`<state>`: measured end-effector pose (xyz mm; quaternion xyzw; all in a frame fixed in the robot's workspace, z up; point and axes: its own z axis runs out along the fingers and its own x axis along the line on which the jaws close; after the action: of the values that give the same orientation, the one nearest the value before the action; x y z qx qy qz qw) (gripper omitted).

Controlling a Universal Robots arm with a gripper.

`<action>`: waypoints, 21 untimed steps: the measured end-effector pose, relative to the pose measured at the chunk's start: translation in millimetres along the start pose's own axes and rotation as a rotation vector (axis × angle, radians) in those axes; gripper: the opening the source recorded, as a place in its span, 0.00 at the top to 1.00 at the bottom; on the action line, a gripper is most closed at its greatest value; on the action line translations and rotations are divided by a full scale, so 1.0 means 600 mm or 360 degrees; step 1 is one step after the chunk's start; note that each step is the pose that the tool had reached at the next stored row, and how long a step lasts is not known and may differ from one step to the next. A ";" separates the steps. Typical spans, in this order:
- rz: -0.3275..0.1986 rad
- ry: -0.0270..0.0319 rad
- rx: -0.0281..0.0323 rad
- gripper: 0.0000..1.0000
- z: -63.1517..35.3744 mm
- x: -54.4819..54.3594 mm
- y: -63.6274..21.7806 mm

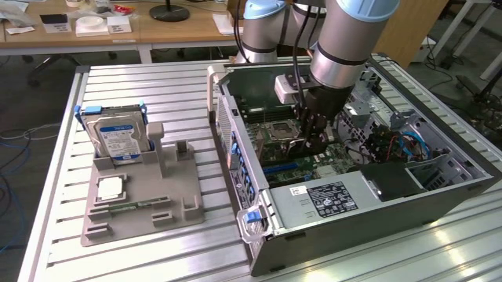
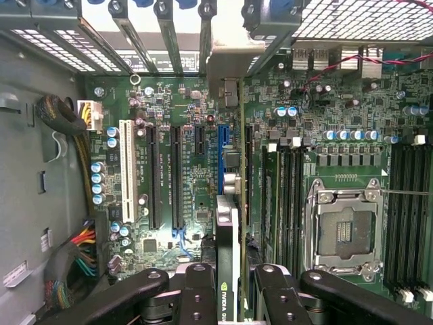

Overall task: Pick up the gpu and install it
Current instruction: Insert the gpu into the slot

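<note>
The gpu (image 2: 229,264) hangs edge-on in the wrist view, a green card with a black cooler, and my gripper (image 2: 233,298) is shut on it with one black finger (image 2: 196,291) on each side. Its silver end bracket (image 2: 233,61) reaches the slot openings in the case's rear wall. The card stands upright over the motherboard (image 2: 169,108), lined up along the blue expansion slot (image 2: 222,159); whether it is seated I cannot tell. In the exterior view my gripper (image 1: 316,141) is down inside the open computer case (image 1: 368,235), just above the board.
On the exterior view's left, a grey holder (image 1: 145,202) carries a silver hard drive (image 1: 119,140), a processor chip (image 1: 110,187) and a thin memory stick (image 1: 129,206). An empty processor socket (image 2: 345,230), memory slots and cable bundles (image 2: 74,250) surround the gpu. Case walls close in.
</note>
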<state>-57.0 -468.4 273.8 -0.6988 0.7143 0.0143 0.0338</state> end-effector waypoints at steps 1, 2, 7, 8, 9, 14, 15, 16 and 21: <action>0.0000 0.00002 -0.00001 0.73 0.001 0.000 0.000; 0.0000 0.00002 0.00000 0.73 0.002 0.000 0.000; 0.0000 0.00002 0.00000 0.73 0.003 0.000 0.004; 0.0000 0.00001 0.00000 0.73 0.003 0.000 0.005; 0.0000 0.00003 0.00000 0.73 0.003 0.000 0.006; 0.0000 0.00003 0.00000 0.73 0.003 0.001 0.012; 0.0000 0.00003 0.00000 0.73 0.003 0.001 0.014; 0.0000 0.00002 -0.00001 0.73 0.003 0.000 0.014; 0.0000 0.00004 -0.00001 0.73 0.003 0.001 0.017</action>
<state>-67.1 -468.7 271.9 -0.6989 0.7143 0.0142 0.0337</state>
